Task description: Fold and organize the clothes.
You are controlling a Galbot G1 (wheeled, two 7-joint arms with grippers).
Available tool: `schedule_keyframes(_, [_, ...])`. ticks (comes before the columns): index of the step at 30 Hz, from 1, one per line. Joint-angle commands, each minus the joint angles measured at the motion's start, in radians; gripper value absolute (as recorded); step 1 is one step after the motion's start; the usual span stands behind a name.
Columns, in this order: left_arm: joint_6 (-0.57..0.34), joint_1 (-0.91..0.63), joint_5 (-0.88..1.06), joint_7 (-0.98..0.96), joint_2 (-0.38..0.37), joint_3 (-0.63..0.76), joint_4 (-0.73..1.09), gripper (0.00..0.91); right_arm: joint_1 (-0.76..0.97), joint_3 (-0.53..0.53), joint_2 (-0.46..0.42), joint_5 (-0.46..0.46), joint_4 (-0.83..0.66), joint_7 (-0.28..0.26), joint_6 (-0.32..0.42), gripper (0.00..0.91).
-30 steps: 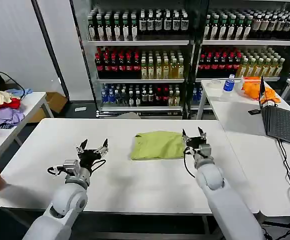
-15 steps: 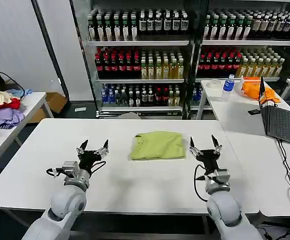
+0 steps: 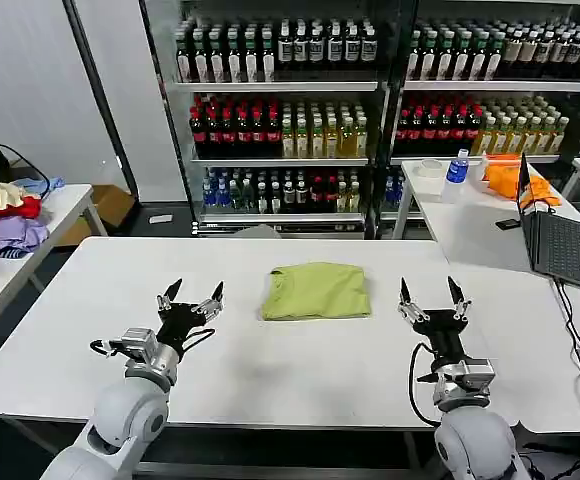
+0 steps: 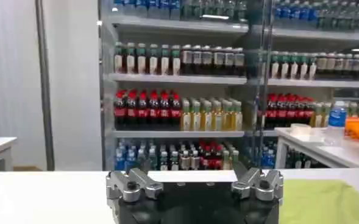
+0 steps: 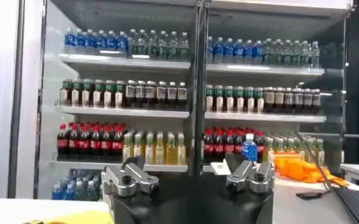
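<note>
Two grippers (image 3: 192,294) (image 3: 429,290) spread; one folded T-shirt (image 3: 316,290).

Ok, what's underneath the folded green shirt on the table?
The T-shirt lies flat, directly on the white table, which shows bare all around it. Whatever lies between its folded layers is covered, including any print.

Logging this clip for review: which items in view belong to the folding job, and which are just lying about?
Job:
- lime T-shirt, folded on the table
- left claw, open
- right claw, open

Lying about:
- garment heap
- laptop
- orange cloth
- water bottle
</note>
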Motion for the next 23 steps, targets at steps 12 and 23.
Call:
schedule_keyframes(12, [-0.008, 0.11, 0.01, 0.093, 0.06, -0.091, -0.103, 0.907, -0.076, 0.026, 0.001, -0.021, 0.106, 0.002, -0.029, 0.907])
schedule_keyframes(23, [-0.023, 0.118, 0.011, 0.102, 0.058, -0.116, -0.108, 0.907, -0.054, 0.021, -0.003, 0.03, 0.097, -0.003, -0.068, 0.907])
